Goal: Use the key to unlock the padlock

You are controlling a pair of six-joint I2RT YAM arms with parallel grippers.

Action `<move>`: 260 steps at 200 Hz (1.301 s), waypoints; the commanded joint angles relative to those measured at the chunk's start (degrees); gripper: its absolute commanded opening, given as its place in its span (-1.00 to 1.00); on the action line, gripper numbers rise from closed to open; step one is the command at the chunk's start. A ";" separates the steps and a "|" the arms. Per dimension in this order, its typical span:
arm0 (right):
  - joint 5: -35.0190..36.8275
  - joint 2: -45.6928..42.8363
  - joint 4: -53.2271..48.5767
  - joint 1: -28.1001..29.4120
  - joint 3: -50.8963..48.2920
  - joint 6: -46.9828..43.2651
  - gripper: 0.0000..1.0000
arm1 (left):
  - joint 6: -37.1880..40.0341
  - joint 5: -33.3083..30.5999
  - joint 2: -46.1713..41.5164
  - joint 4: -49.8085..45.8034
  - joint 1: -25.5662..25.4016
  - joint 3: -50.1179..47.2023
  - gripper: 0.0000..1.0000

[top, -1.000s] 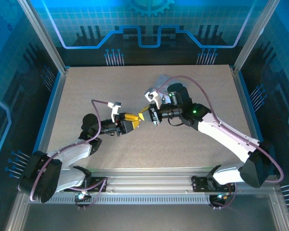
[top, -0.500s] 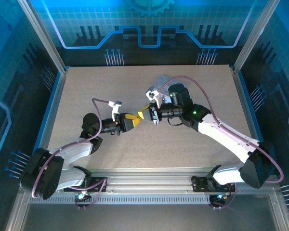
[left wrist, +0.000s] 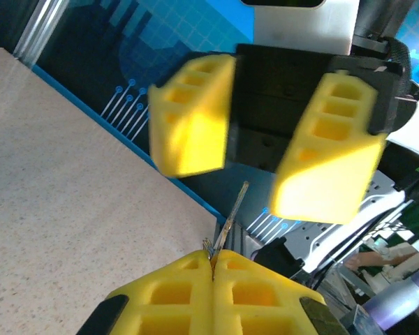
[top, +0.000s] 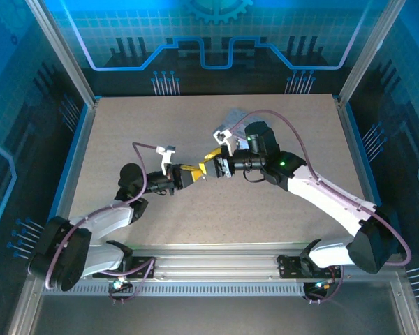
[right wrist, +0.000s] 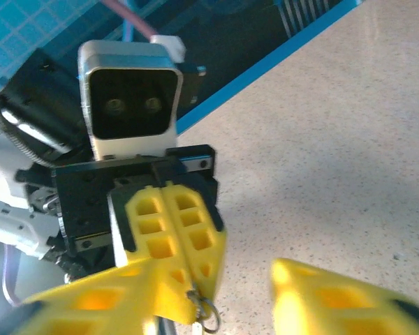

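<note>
Clenched jaws on the left gripper (left wrist: pixel 213 266) pinch the key (left wrist: pixel 232 213) at its near end. The jaws of the right gripper (left wrist: pixel 255 164) stand released, wide apart, with nothing between them that I can see.

From the top view both grippers meet nose to nose above the middle of the table (top: pixel 146 125). The left gripper (top: pixel 193 172) aims to the right and a little far, and the right gripper (top: pixel 211 166) aims back at it. On the far side of the right arm a pale tin (top: pixel 234 116) lies on the table, partly hidden.

The key is thin and metallic. Its long axis follows the left fingers: it sticks out from their tips and points right and slightly far, toward the gap between the right fingers (left wrist: pixel 192 118). Whether its tip is inside this gap, I cannot tell.

The left wrist view gives me the shaft in full length, while in the top view the key is too small to make out. The right wrist view shows a small wire ring (right wrist: pixel 209 319) hanging at the tips of the closed left fingers.
</note>
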 commanded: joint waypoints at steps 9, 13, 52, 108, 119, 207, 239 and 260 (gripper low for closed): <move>10.26 -1.69 -2.59 -1.58 0.00 4.92 0.28 | 10.78 -5.55 -6.99 -17.13 0.48 0.38 -1.00; 12.36 -1.79 -3.39 -1.61 0.14 5.54 0.30 | 11.92 -6.21 -7.99 -19.34 0.50 0.36 -1.00; 43.74 2.49 -14.69 -0.51 1.98 15.00 0.23 | 19.40 -14.20 -16.88 -37.08 0.30 0.41 -1.00; 71.05 28.16 -27.65 3.55 20.25 24.50 0.17 | 17.56 -14.55 -21.05 -37.55 0.11 -3.51 -1.00; 73.67 32.99 -29.59 3.82 24.53 26.04 0.18 | 17.60 -14.12 -21.66 -38.00 0.03 -3.74 -1.00; 62.31 52.14 -46.06 -5.41 61.34 13.66 0.25 | 20.15 -13.38 -25.20 -43.75 -0.08 -4.50 -1.00; 53.37 61.23 -50.16 -13.58 74.87 13.84 0.20 | 19.96 -13.20 -25.18 -43.70 -0.22 -4.41 -1.00; 47.78 64.50 -48.94 -17.96 78.24 14.89 0.17 | 20.31 -13.55 -25.09 -43.84 -0.33 -4.56 -1.00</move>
